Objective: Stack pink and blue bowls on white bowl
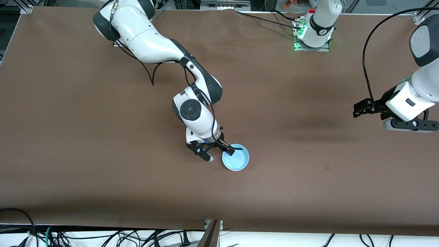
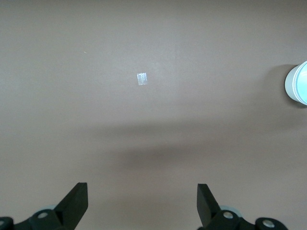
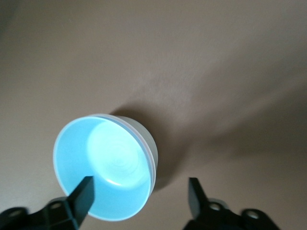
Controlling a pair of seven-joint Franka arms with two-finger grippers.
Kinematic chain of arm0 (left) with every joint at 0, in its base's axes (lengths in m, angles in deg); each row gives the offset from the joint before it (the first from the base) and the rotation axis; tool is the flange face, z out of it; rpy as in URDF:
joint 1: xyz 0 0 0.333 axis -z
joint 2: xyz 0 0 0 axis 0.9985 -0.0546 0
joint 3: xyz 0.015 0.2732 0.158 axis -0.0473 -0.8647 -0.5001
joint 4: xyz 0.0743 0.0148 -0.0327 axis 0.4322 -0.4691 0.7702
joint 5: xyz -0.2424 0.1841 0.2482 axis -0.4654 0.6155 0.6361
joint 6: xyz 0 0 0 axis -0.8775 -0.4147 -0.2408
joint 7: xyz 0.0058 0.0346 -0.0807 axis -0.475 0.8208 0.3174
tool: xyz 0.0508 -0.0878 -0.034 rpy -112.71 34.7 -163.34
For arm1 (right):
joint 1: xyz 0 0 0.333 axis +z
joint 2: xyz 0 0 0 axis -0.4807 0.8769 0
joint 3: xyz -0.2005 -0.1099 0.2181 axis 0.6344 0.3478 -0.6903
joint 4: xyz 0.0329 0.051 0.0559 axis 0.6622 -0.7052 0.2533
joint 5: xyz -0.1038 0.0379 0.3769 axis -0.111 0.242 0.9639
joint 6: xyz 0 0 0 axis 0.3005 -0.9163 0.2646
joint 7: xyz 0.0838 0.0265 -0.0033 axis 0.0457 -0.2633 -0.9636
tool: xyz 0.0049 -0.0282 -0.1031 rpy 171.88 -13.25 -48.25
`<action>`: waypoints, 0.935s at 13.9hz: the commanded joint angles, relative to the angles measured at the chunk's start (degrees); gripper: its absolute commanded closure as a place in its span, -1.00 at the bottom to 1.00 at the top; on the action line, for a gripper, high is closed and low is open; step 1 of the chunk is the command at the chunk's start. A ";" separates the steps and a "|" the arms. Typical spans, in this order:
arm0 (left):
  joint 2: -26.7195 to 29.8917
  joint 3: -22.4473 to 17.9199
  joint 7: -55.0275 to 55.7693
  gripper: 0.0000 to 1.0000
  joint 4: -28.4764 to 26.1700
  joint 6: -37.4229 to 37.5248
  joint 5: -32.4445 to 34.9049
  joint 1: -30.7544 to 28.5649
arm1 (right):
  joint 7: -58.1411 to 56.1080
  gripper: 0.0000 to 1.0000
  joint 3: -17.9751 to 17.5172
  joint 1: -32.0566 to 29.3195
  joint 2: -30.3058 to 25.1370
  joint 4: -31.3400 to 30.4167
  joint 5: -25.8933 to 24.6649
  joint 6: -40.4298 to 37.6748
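We see the right hand [image 1: 221, 154], fingers apart, straddling the blue bowl's [image 1: 236, 160] rim at lower centre; lifting it askew could snag and tip the bowl. The left hand [image 2: 142, 201] waits, fingers apart, over the bench [image 1: 308, 154].

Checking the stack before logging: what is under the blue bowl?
The blue bowl sits nested in a whitish bowl, of which only the rim and side show. A pink bowl cannot be seen. The right pincer is open astride the rim.

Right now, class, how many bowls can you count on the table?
2 can be told apart: the blue bowl sits nested in a white bowl, both at the right end effector, which straddles their rim. A third bowl may be hidden between them.
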 commanded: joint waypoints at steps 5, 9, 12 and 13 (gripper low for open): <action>-0.66 -0.08 -0.12 -1.00 1.34 1.11 1.08 0.06 | -31.04 -1.00 -0.42 -12.61 -18.43 -1.92 0.54 -30.94; -0.40 0.00 -0.20 -1.00 1.34 1.55 1.25 0.06 | -49.71 -1.00 1.42 -19.82 -30.74 -5.95 -0.07 -49.51; -0.48 0.01 -0.73 -1.00 2.48 1.46 1.43 0.24 | -61.83 -1.00 6.24 -21.59 -40.93 -16.12 -0.43 -52.36; -0.57 0.09 -0.64 -1.00 4.66 1.72 1.34 0.41 | -65.44 -1.00 8.69 -21.51 -44.27 -19.99 -0.43 -52.27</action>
